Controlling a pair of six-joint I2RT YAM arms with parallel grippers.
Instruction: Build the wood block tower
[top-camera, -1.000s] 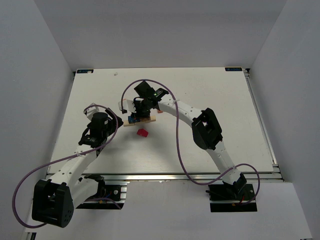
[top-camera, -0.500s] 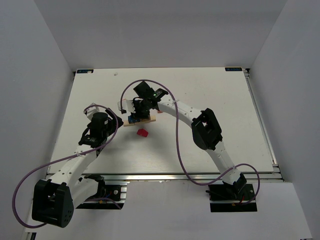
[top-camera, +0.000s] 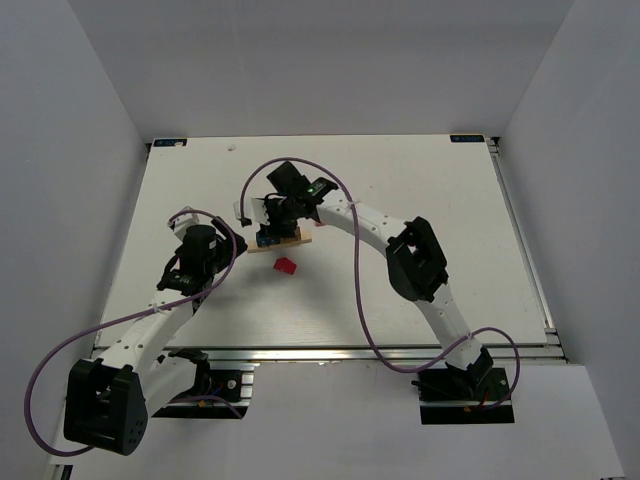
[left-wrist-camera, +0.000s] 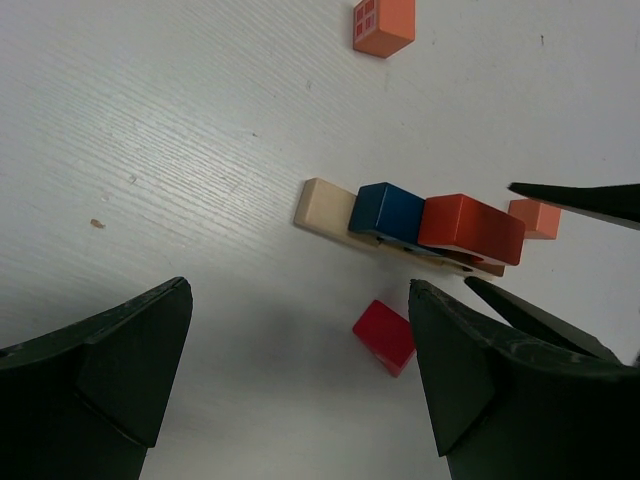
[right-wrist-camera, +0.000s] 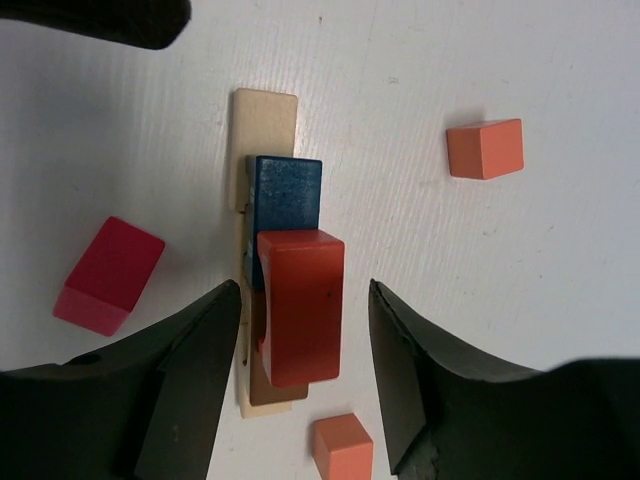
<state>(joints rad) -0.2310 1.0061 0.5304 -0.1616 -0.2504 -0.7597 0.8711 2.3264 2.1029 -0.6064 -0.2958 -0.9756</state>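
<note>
Black fingers of the left gripper (left-wrist-camera: 300, 320) stand spread wide and empty, left of centre over the tabletop (top-camera: 450, 200). Just right of them stands the wood block tower (top-camera: 278, 238), with the red block (right-wrist-camera: 298, 275) on top. The right gripper (right-wrist-camera: 300, 300) has just parted its jaws, which flank the red block without touching it. The block looks released; a loose red block (right-wrist-camera: 105, 270) and orange cubes (right-wrist-camera: 485, 148) remain.

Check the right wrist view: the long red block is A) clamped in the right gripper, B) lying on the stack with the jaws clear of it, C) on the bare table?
B: the long red block lies atop the wood block tower, with a gap showing between it and each jaw of the right gripper.
</note>
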